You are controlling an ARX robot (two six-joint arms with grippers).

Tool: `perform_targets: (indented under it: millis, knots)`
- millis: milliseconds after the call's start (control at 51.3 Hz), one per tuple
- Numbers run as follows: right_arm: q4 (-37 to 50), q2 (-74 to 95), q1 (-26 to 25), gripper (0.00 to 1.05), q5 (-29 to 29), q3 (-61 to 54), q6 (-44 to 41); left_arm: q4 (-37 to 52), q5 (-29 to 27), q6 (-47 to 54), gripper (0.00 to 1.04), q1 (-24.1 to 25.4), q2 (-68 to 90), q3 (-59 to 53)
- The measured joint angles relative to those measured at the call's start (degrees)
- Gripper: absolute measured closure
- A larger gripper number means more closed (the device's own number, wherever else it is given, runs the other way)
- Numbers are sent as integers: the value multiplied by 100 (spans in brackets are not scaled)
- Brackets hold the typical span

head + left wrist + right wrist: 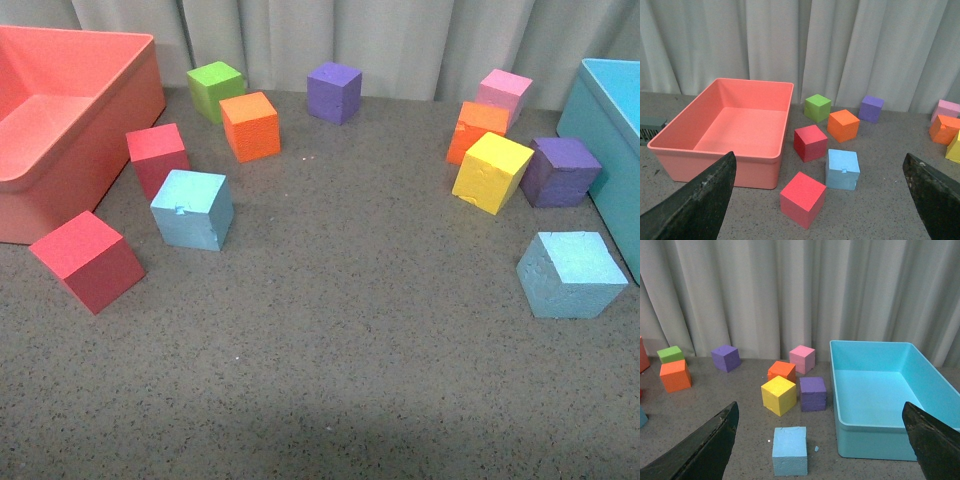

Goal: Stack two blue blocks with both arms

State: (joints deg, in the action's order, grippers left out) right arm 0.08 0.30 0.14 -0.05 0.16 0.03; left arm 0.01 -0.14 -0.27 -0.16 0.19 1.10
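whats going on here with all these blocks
Nothing is being handled yet. The left gripper and right gripper both hang open above the table, holding nothing. The left blue block sits beside red cubes near the coral bin; the right blue block sits far across the table, next to the turquoise bin. No stacking has started.

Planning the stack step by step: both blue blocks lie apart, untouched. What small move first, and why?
Probably lower the open right tool around the blue block beside the turquoise bin: it stands clear of neighbours, while the notched blue block has red cubes close by.
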Motion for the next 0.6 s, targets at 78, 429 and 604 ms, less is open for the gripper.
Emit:
perform_targets:
  millis: [78, 429, 604]
  knots:
    - [2, 0, 0, 9, 0, 0, 0, 0, 0, 0, 7, 0, 0, 0]
    - [0, 0, 0, 9, 0, 0, 0, 0, 0, 0, 7, 0, 0, 0]
    - [0, 0, 0, 9, 0, 0, 0, 0, 0, 0, 7, 0, 0, 0]
